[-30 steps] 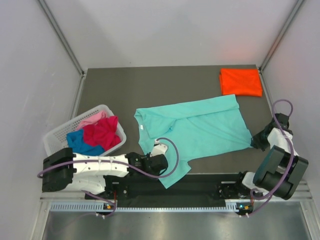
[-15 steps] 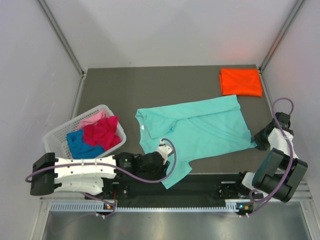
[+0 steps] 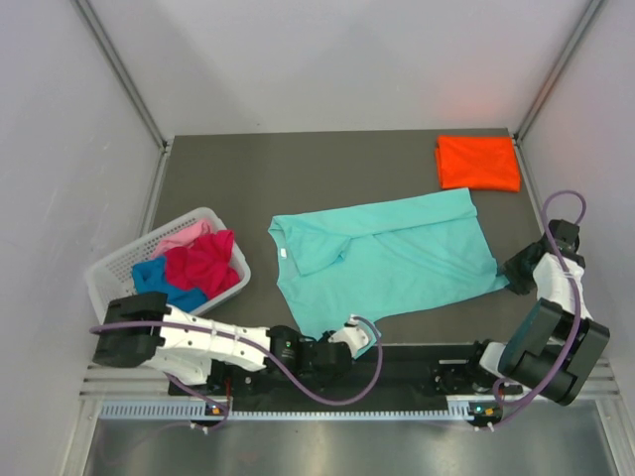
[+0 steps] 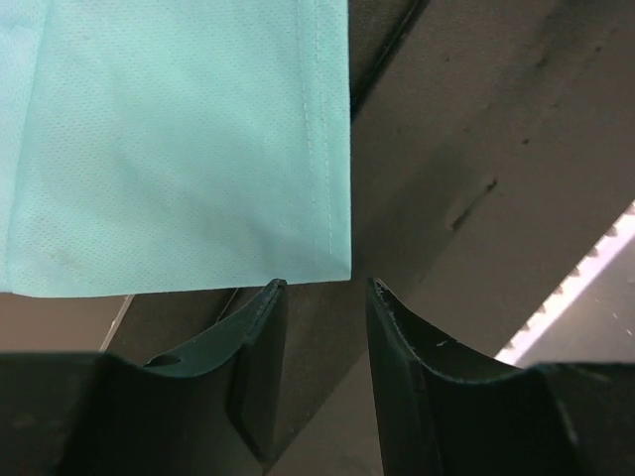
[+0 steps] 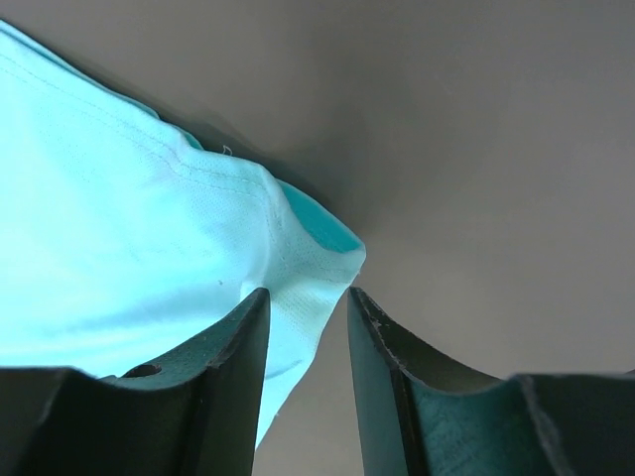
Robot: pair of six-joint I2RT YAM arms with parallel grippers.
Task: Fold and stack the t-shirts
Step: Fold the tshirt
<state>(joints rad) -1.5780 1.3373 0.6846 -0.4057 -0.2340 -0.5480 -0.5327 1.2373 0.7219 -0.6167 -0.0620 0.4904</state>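
While its fingers stand apart with nothing between them, the left gripper point(image 4: 319, 290) sits low at the near edge of the table point(image 3: 248, 178). Its tips are just short of the near sleeve corner of the teal t-shirt point(image 3: 397, 253). The left wrist view shows that stitched corner lying flat at the mouth of the gap, not clamped.

Further right, the right gripper point(image 5: 305, 297) meets the same shirt at its near right corner. Its jaws are parted, and a bunched fold of teal cloth lies loosely in the gap, with bare table showing beside one finger.

The teal t-shirt is spread across the middle of the table, with one sleeve folded in over the chest.

To the left, well apart from it, a white lattice basket point(image 3: 109, 268) holds a magenta-red t-shirt point(image 3: 203, 263), a blue t-shirt point(image 3: 159, 283) and a pink t-shirt point(image 3: 184, 236), all crumpled together.

At the far right corner, an orange t-shirt point(image 3: 478, 162) lies folded into a neat rectangle, clear of the teal one.
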